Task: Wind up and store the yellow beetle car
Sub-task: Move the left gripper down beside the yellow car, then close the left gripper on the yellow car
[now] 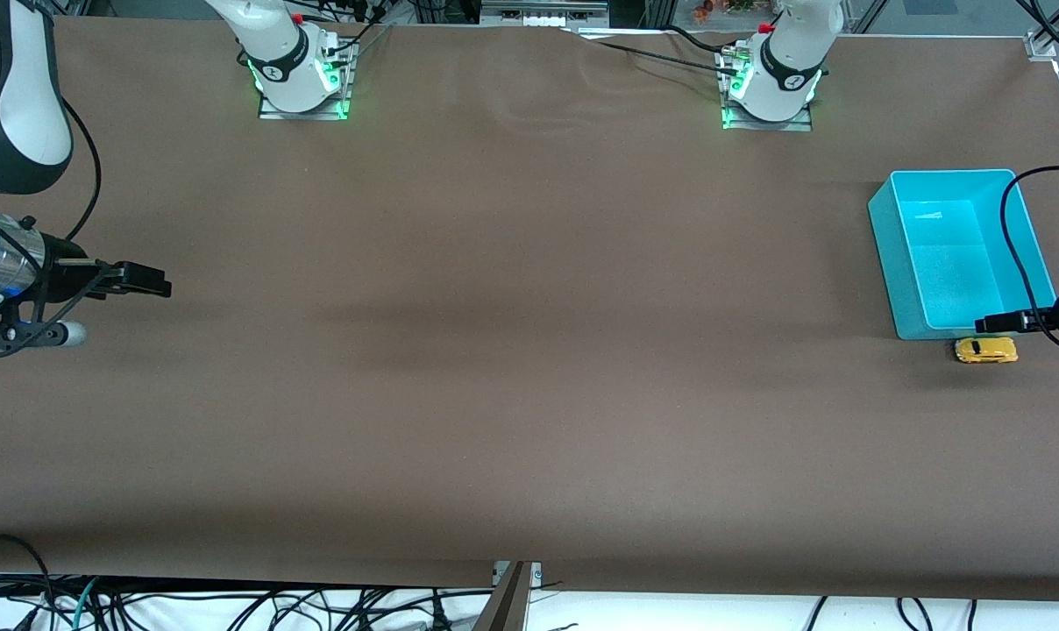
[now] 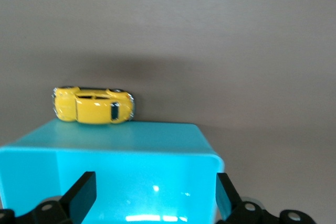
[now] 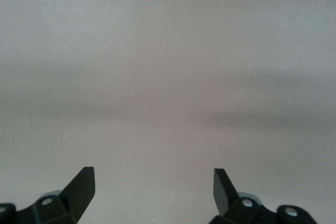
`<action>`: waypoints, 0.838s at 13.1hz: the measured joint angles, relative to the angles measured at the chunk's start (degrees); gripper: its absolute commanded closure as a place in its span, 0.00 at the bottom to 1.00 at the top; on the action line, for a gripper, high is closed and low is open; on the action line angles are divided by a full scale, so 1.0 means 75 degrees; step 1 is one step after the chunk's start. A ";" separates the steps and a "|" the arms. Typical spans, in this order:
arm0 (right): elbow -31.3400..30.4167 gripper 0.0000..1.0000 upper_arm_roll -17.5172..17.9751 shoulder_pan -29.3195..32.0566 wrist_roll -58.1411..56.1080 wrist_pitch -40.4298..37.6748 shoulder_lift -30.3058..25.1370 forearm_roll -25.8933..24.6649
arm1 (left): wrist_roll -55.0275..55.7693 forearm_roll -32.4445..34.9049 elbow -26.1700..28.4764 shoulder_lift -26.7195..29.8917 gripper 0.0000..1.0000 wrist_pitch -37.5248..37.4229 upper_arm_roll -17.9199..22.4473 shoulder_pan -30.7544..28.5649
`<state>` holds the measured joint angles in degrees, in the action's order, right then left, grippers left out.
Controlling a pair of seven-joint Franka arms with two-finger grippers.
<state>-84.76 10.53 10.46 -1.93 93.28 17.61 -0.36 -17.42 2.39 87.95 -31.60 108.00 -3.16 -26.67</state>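
The yellow beetle car (image 1: 985, 350) stands on the brown table at the left arm's end, just outside the teal bin (image 1: 886, 254) and nearer to the front camera than it. In the left wrist view the car (image 2: 93, 105) shows past the bin's wall (image 2: 115, 136). My left gripper (image 1: 1005, 322) is open and empty, up over the bin's wall nearest the front camera, well above the car; its own view (image 2: 153, 192) shows both fingers spread wide. My right gripper (image 1: 148, 280) waits open and empty over bare table at the right arm's end, as its own view (image 3: 153, 190) shows.
The teal bin holds nothing that I can see. A black cable (image 1: 1012, 228) of the left arm hangs over the bin. The brown table (image 1: 529, 368) stretches wide between the two arms. Loose cables (image 1: 231, 605) lie past the table's front edge.
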 measured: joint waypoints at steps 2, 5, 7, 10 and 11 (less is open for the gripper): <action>0.0000 0.00 -0.0005 0.0000 0.0000 0.0000 0.0000 -0.0001 | -0.0726 0.0000 0.0045 -0.0093 0.00 0.0593 0.0185 -0.0001; 0.0000 0.00 -0.0008 0.0000 0.0000 -0.0001 -0.0001 -0.0002 | -0.2418 0.0000 0.0104 -0.0357 0.00 0.1537 0.0548 -0.0006; 0.0000 0.00 -0.0010 0.0000 0.0000 -0.0004 -0.0001 -0.0003 | -0.2871 0.0000 0.0113 -0.0613 0.00 0.1762 0.0652 -0.0010; 0.0001 0.00 -0.0015 0.0000 0.0000 -0.0005 -0.0004 -0.0004 | -0.2999 0.0000 0.0115 -0.0870 0.00 0.1808 0.0662 -0.0007; 0.0001 0.00 -0.0016 0.0000 0.0000 -0.0005 -0.0012 -0.0004 | -0.3007 0.0000 0.0115 -0.0942 0.00 0.1828 0.0665 -0.0008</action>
<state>-84.75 10.41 10.46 -1.93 93.24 17.52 -0.39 -39.97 2.39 88.82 -38.66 121.71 1.83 -26.72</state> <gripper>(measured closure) 0.000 0.000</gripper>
